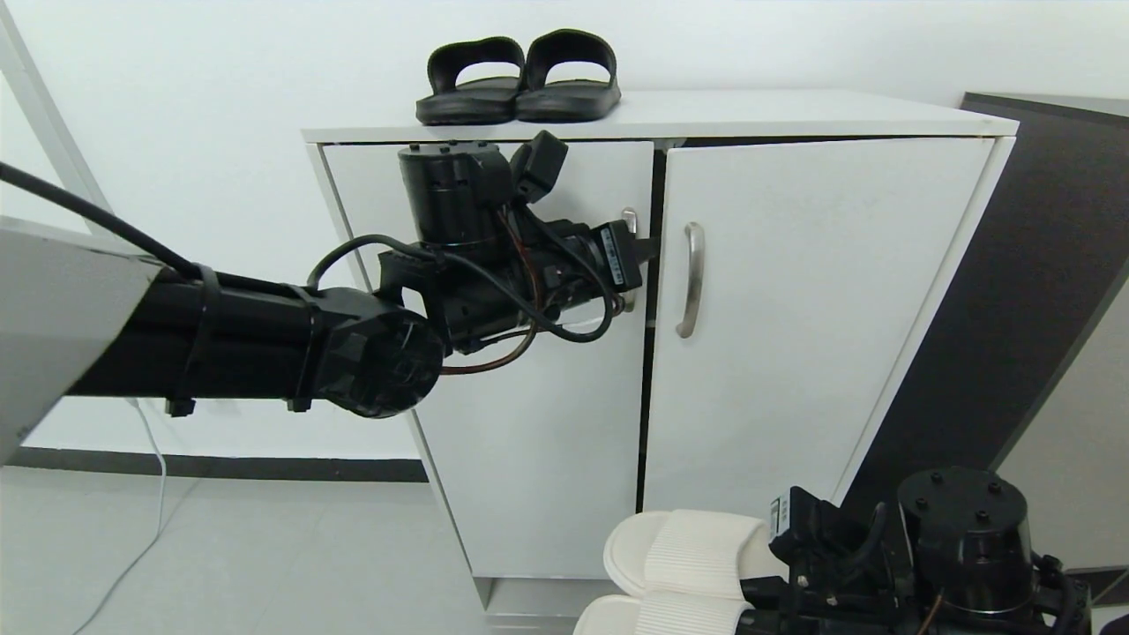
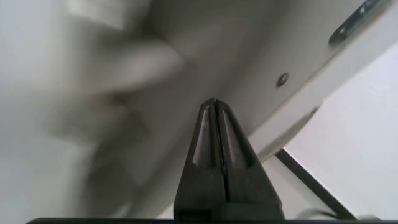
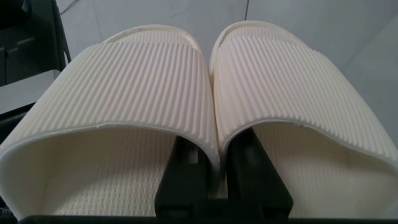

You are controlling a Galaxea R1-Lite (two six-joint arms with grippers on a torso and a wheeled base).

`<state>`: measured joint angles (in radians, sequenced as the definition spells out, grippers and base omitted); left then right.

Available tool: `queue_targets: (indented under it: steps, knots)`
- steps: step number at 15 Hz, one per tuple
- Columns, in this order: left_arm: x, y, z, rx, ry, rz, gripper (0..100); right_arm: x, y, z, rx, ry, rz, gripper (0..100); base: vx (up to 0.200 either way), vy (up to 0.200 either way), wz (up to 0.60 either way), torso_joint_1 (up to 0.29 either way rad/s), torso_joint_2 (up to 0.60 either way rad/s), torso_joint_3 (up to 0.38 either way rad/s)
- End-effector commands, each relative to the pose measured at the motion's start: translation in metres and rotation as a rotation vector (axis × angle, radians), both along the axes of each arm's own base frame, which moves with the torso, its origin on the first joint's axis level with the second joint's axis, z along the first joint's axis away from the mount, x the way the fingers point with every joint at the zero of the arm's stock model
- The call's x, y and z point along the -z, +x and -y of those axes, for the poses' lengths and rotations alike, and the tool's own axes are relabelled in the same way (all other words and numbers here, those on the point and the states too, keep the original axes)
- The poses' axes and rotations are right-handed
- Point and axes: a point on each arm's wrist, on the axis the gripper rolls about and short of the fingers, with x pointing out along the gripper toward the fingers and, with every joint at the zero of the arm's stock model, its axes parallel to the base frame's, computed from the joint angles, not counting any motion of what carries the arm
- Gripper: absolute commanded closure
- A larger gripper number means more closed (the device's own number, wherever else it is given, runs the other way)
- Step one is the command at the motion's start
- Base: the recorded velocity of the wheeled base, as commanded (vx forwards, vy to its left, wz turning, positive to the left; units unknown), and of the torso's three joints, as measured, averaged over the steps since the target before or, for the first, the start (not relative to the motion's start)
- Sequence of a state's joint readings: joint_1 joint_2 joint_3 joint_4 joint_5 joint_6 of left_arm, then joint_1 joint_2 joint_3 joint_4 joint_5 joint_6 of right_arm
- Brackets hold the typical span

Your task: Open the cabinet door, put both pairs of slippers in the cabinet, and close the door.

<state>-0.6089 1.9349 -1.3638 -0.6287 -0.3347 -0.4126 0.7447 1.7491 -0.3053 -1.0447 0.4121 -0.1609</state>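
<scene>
In the right pincer (image 3: pixel 216 180) — 2 cream slippers (image 3: pixel 137 87), clamped; left pincer (image 2: pixel 216 124) closed at the door gap.

No writing is legible; the small white label (image 1: pixel 617 256) on the left tool (image 1: pixel 644 251) is too fine to read.

handle (image 1: pixel 629 216) mostly hidden behind left claw (image 1: pixel 651 250) | white slippers (image 1: pixel 697 551) cut off below

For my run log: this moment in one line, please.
left gripper shut at door gap; right gripper holds white slippers; black slippers on cabinet
</scene>
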Motion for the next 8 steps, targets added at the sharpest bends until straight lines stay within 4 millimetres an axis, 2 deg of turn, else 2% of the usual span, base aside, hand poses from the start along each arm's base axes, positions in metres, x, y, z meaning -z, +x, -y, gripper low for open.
queue_targets:
  steps: [1, 3, 6, 8]
  knots:
    - [0.005, 0.004, 0.005, 0.006, 0.004, -0.006, 100, 0.001, -0.001, -0.001, -0.006, -0.002, -0.002, 100, 0.0, 0.0, 0.0, 0.0, 0.0, 0.0]
    - [0.006, 0.005, 0.006, 0.006, 0.004, -0.006, 100, 0.001, -0.003, -0.003, -0.018, -0.003, -0.003, 100, 0.0, 0.0, 0.0, 0.0, 0.0, 0.0]
    - [0.008, 0.003, 0.008, 0.01, 0.008, -0.01, 100, 0.002, -0.005, -0.004, -0.025, -0.008, -0.01, 100, -0.2, 0.0, 0.0, 0.01, 0.0, 0.002]
    - [0.01, -0.014, 0.023, 0.064, 0.017, -0.008, 100, 0.003, -0.007, -0.004, -0.035, -0.012, -0.014, 100, -0.2, 0.0, 0.0, -0.002, 0.0, 0.005]
